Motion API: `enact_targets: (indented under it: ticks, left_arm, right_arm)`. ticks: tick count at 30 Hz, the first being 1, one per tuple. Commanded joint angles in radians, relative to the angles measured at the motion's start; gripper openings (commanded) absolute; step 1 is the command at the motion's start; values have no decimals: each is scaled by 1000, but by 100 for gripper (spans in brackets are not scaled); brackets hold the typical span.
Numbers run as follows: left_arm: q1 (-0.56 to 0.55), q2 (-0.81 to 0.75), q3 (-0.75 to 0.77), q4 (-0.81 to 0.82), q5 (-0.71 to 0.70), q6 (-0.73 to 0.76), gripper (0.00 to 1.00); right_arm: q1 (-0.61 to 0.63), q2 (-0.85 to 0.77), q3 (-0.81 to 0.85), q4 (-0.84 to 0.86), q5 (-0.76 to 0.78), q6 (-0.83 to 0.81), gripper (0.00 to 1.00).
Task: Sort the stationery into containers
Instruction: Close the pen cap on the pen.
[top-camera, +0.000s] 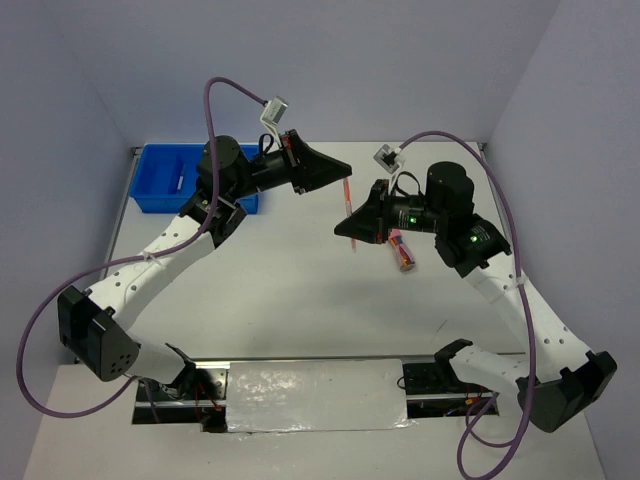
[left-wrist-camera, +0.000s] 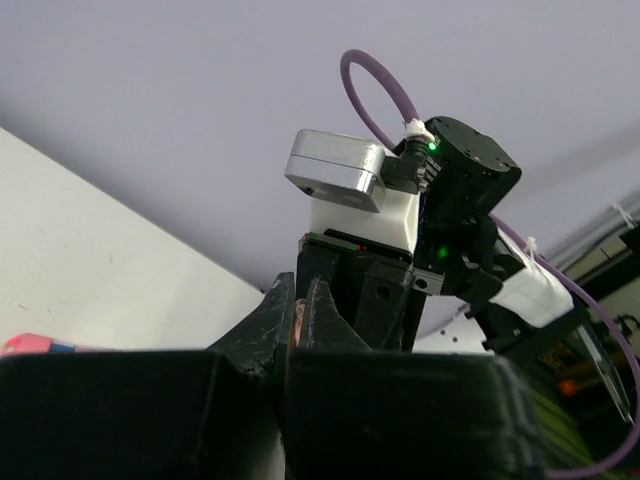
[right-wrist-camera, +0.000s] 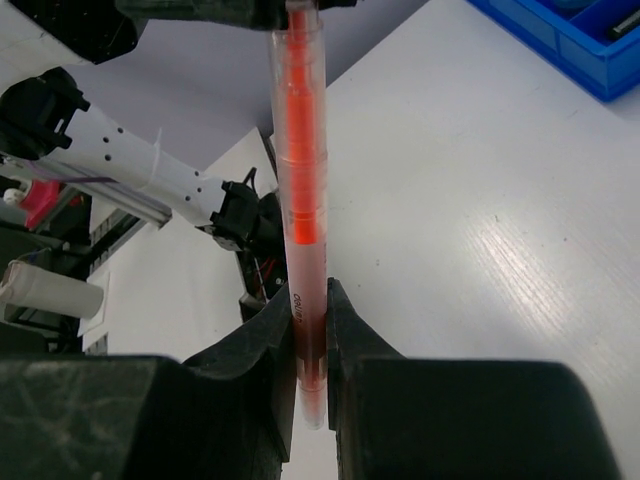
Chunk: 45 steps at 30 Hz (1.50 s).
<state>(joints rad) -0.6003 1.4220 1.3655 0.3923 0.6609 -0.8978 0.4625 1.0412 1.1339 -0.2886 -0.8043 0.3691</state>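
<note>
A thin orange pen (top-camera: 348, 198) hangs in the air above the table middle, held at both ends. My left gripper (top-camera: 344, 170) is shut on its far end; in the left wrist view (left-wrist-camera: 293, 318) only an orange sliver shows between the closed fingers. My right gripper (top-camera: 352, 230) is shut on the near end, and the right wrist view shows the pen (right-wrist-camera: 298, 190) running up from my right gripper (right-wrist-camera: 311, 335) to the left one. The blue compartment tray (top-camera: 160, 190) sits at the far left; its corner shows in the right wrist view (right-wrist-camera: 560, 35).
A pink-capped item (top-camera: 404, 253) lies on the table just right of the right gripper, partly under the arm. A pink end of something (left-wrist-camera: 25, 343) shows at the left edge of the left wrist view. Something small lies in the tray, unclear what.
</note>
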Motion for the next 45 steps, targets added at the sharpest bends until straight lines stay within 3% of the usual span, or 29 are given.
enact_targets:
  ticks: [1, 15, 18, 24, 28, 32, 34, 37, 38, 41, 45]
  left_arm:
    - [-71, -15, -54, -79, 65, 26, 0]
    - [-340, -86, -313, -191, -49, 31, 0]
    - [-401, -55, -327, -196, -41, 22, 0]
    - [-415, -26, -339, -257, 2, 39, 0]
    - [-417, -32, -313, -299, 2, 68, 0]
    - [-365, -31, -145, -510, -160, 183, 0]
    - [-339, -26, -25, -579, -252, 201, 14]
    - [-297, -40, 43, -490, -320, 198, 36]
    - [-283, -44, 53, -463, -316, 189, 39]
    - [-274, -40, 86, -409, -284, 186, 44]
    - [-273, -63, 45, -367, -268, 172, 43]
  right_arm:
    - [-4, 45, 147, 103, 86, -38, 0]
    - [-87, 344, 735, -20, 57, -90, 0]
    - [-97, 355, 776, 2, 62, -76, 0]
    - [-113, 379, 851, -37, 86, -91, 0]
    - [-124, 347, 772, -6, 61, -75, 0]
    - [-73, 243, 546, 32, 46, -79, 0]
    - [-32, 183, 433, 20, 95, -102, 0]
    - [30, 119, 313, 22, 132, -85, 0]
    - [36, 105, 285, 37, 140, -76, 0]
    - [41, 59, 221, 43, 155, -52, 0]
    - [41, 20, 182, 40, 162, -45, 0]
